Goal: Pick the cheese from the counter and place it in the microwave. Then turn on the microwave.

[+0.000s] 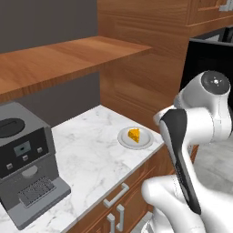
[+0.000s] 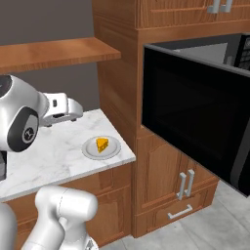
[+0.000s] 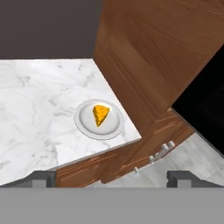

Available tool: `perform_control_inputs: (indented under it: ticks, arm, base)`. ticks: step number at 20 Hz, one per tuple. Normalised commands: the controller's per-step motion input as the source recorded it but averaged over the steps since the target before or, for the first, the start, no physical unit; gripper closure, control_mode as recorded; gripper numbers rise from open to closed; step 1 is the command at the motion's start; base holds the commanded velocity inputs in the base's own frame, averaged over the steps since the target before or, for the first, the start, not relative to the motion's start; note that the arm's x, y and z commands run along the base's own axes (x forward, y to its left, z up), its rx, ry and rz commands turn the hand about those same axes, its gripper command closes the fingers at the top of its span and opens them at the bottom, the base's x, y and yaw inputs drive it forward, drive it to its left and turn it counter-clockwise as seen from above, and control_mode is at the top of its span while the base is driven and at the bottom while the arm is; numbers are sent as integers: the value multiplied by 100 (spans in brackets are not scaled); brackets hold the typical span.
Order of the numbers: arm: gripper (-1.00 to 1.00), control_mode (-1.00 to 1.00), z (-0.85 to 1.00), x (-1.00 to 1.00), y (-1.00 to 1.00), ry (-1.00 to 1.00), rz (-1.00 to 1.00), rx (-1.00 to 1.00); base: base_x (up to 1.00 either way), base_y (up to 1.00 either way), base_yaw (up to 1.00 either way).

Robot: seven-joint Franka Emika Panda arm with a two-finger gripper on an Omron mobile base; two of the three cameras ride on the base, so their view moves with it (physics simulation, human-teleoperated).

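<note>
Cheese (image 3: 101, 114): orange wedge on a round grey plate (image 3: 85, 124) near the counter (image 3: 39, 109) corner. Microwave (image 2: 195, 122): door swung open, interior mostly hidden, right side cut off. Gripper (image 3: 111, 177): jaws wide apart, empty, above the counter.

A kitchen: marble counter (image 1: 91, 154), wooden cabinets (image 2: 166, 171), built-in microwave (image 2: 195, 122), and coffee machine (image 1: 25, 164).

Cheese (image 1: 134, 135) sits on grey plate (image 1: 135, 138) near right corner of marble surface (image 1: 91, 154). Coffee machine (image 1: 25, 164) at left, wooden shelf (image 1: 59, 59) above.
</note>
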Motion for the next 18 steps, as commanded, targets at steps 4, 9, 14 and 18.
perform_control_inputs:
  ticks: [4,9,14,18]
  arm:
    - [-100,-100,-22,29,2,3,-10,0]
    - [-100,-100,-31,24,0,1,-7,0]
    - [-100,-100,-33,22,0,1,-3,0]
    - [-100,-100,-27,21,0,0,0,3]
  base:
    - [0,0,0]
    - [0,0,0]
    - [0,0,0]
    - [0,0,0]
